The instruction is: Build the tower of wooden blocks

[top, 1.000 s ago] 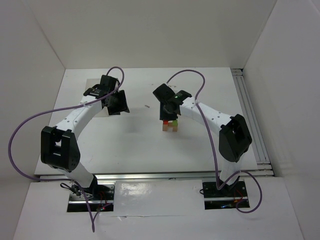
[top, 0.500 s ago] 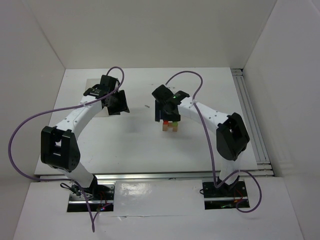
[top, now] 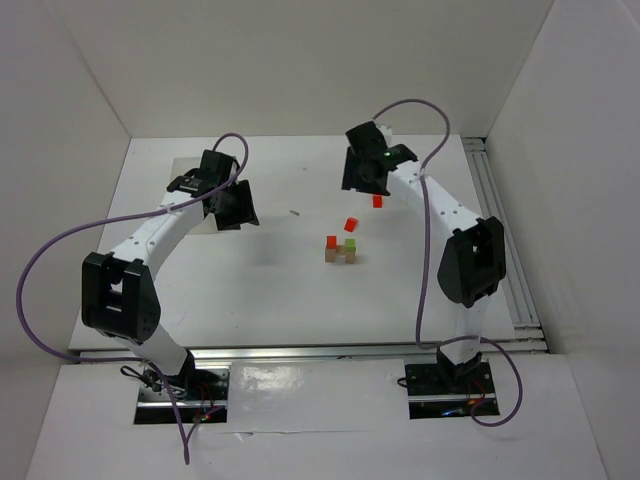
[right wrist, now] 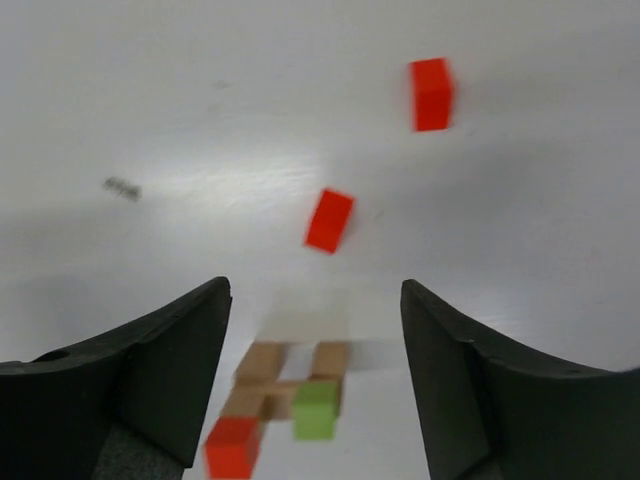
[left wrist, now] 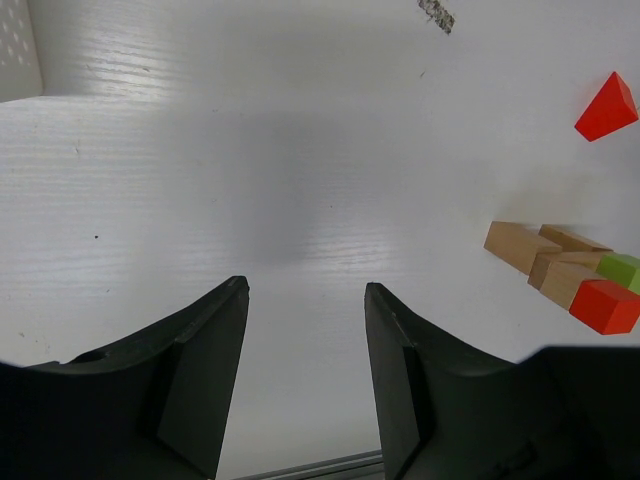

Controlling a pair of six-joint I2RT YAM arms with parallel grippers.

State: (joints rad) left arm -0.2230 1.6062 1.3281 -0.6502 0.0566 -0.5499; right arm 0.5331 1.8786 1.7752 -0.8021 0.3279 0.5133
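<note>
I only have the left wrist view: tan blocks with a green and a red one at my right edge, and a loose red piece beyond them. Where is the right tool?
Observer: The right tool hangs over the far side of the table, beyond the stacked blocks, not above them.
Operator: Is it carrying anything?
Observer: No. In its own wrist view the jaws stand open with nothing between them.
Operator: Any loose pieces I can't see?
Observer: Yes. A second red block lies alone on the table, farther out than your loose red piece.
</note>
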